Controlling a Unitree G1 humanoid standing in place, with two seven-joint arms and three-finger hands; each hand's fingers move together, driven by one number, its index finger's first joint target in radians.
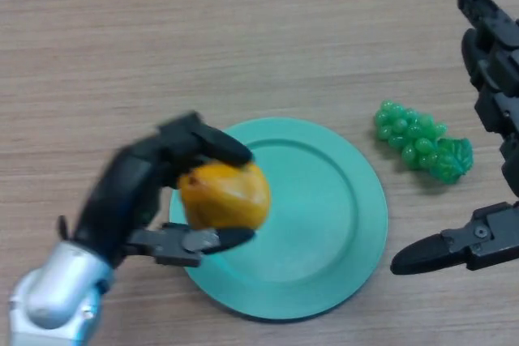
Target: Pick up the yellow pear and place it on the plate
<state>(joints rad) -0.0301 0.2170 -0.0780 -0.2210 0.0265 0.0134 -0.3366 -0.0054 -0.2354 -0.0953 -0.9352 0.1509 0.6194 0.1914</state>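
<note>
over plate (pixel 340 224) left edge: left hand (pixel 134 192) grips pear (pixel 225 196); right hand (pixel 486 241) open.

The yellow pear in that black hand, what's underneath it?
Beneath the yellow pear, held in the left hand, lies the left part of the green plate. The pear and fingers cover that patch, so whether it touches the plate can't be told.

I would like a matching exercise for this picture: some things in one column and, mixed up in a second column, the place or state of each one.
Things:
1. yellow pear
2. plate
3. green grapes
4. right hand

Places or states:
A. lying on the table, right of the plate
B. held in the left hand, over the plate's left edge
C. open, holding nothing
D. teal, lying on the table

Pairs: 1-B, 2-D, 3-A, 4-C
</note>
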